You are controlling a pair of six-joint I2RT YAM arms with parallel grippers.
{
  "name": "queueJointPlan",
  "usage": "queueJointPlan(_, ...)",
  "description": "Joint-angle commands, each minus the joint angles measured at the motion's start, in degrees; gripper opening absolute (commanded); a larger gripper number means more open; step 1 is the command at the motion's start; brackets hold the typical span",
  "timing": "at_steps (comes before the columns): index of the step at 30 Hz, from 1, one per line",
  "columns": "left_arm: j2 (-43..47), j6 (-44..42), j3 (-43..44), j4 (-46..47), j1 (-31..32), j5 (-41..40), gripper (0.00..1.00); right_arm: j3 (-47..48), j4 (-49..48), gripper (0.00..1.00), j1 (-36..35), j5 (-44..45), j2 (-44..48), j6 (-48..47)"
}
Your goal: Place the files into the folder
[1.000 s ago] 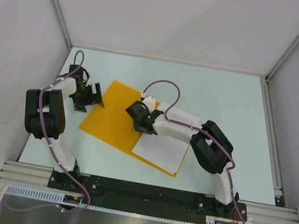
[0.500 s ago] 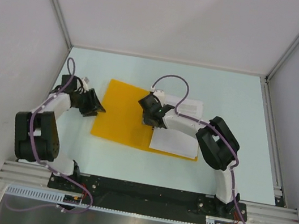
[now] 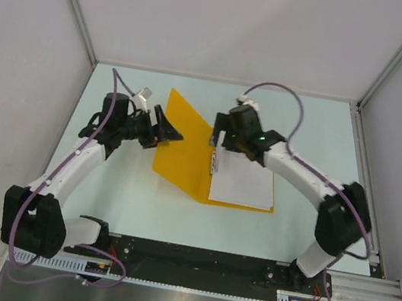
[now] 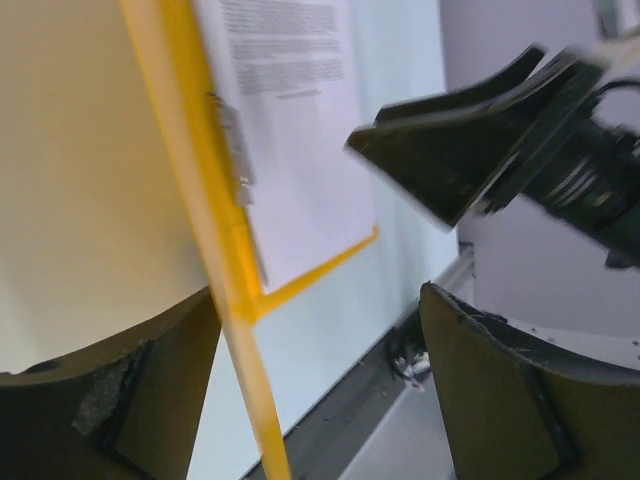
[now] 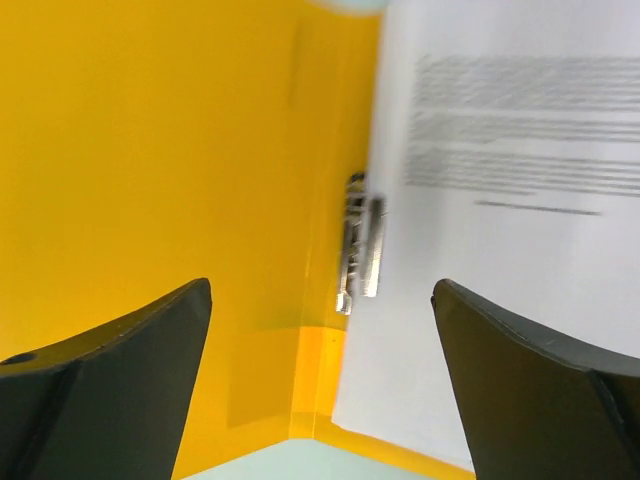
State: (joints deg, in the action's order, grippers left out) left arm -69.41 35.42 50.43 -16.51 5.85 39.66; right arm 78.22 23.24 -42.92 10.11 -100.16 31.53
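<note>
1. The folder [image 3: 185, 155] sits open around the middle of the pale surface [image 3: 312, 130], spine running roughly 12 to 6 o'clock in the top view.
2. Its 3 o'clock half lies flat on the surface. The 9 o'clock cover is lifted up at an angle, not lying down.
3. The files [image 3: 244, 179] are on the flat half, so the white sheets are already inside the open folder. Printed text is up at their 12 o'clock end, and a thin strip of orange shows past them at 6 and 3 o'clock.
4. There's a small metal clip [image 5: 360, 245] right at the spine, on the 9 o'clock edge of the sheets.
5. The left gripper [image 4: 318, 295] is at the raised cover's 9 o'clock edge, around its middle. Its wrist view shows the cover edge-on, running down between the two fingers right by one of them. There's a big gap to the other, so it's spread apart and not pinching the cover.
6. The right gripper [image 5: 322, 285] hangs over the 12 o'clock end of the spine, looking down at the clip. Its fingers are wide apart with nothing between them, one over the orange side and one over the paper.
7. From the left wrist view, the right gripper is just a blurry black shape at about 2 o'clock, past the sheets.
</note>
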Motion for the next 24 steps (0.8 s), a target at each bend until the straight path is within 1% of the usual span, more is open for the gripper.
queueJointPlan(1,-2.4,8.7,4.9,8.3,9.7,-0.1,0.87,-4.4,5.6,0.98,11.3,-0.7,15.8,0.2)
queueJointPlan(2,-3.0,9.4,6.6,9.3,11.4,-1.5,0.91,-6.7,6.1,0.99,13.3,-1.3,18.1,-0.3)
queueJointPlan(3,-3.8,10.6,7.4,11.0,12.9,-2.3,0.93,-7.8,6.7,0.99,15.1,-2.7,20.4,-0.8)
queueJointPlan(4,-5.4,11.2,8.4,11.7,15.9,-3.1,0.95,-8.9,8.0,1.0,19.8,-3.5,25.1,-1.9)
queueJointPlan(6,-7.8,12.3,11.9,12.9,18.7,-5.3,0.98,-11.7,9.6,1.0,25.3,-7.0,29.3,-2.6)
queueJointPlan(7,-9.1,12.6,14.6,13.5,21.5,-5.7,0.98,-12.4,10.8,1.0,30.7,-8.5,32.9,-3.4)
queueJointPlan(8,-12.4,12.8,16.0,14.0,22.9,-6.0,0.99,-13.3,11.2,1.0,33.7,-9.5,34.8,-3.8)
queueJointPlan(9,-14.1,13.5,17.5,14.9,24.3,-6.7,0.99,-14.5,11.6,1.0,36.4,-13.2,36.3,-4.5)
queueJointPlan(10,-16.1,14.0,20.3,15.5,26.8,-6.9,0.99,-14.8,12.6,1.0,38.7,-14.3,37.6,-5.2)
queueJointPlan(11,-19.8,14.4,21.6,16.2,28.1,-7.1,1.0,-15.1,13.2,1.0,42.4,-15.3,39.5,-6.7)
queueJointPlan(13,-24.2,15.5,25.7,18.6,31.5,-7.7,0.99,-15.3,15.4,1.0,46.7,-18.2,40.8,-8.1)
queueJointPlan(14,-28.8,15.8,27.1,19.2,32.5,-7.8,0.99,-15.4,15.9,1.0,48.9,-18.8,41.7,-9.3)
queueJointPlan(16,-33.9,16.5,30.8,20.6,34.8,-7.8,0.99,-15.8,17.1,1.0,50.6,-20.5,42.2,-10.3)
queueJointPlan(17,-36.8,18.1,31.5,23.3,35.5,-7.1,1.0,-15.8,17.4,1.0,51.8,-21.0,42.8,-11.0)
queueJointPlan(18,-41.6,18.7,32.0,25.2,36.8,-6.4,0.99,-16.2,17.6,1.0,52.1,-21.6,42.9,-11.2)
queueJointPlan(19,-44.5,18.8,34.0,25.6,37.3,-6.3,1.0,-16.3,17.7,1.0,52.1,-22.0,43.1,-11.2)
queueJointPlan(20,-46.9,18.0,35.4,23.8,37.7,-6.2,1.0,-16.6,17.5,1.0,52.1,-22.8,43.3,-10.9)
queueJointPlan(21,-51.3,17.6,36.6,23.6,38.3,-5.7,1.0,-16.9,16.8,1.0,52.0,-23.7,43.2,-10.6)
queueJointPlan(22,-52.6,17.3,38.0,23.0,38.4,-5.2,1.0,-17.5,16.4,1.0,51.8,-24.5,43.0,-10.3)
queueJointPlan(24,-53.4,17.0,37.5,23.8,38.5,-5.1,1.0,-18.3,14.9,1.0,50.4,-24.9,42.1,-9.7)
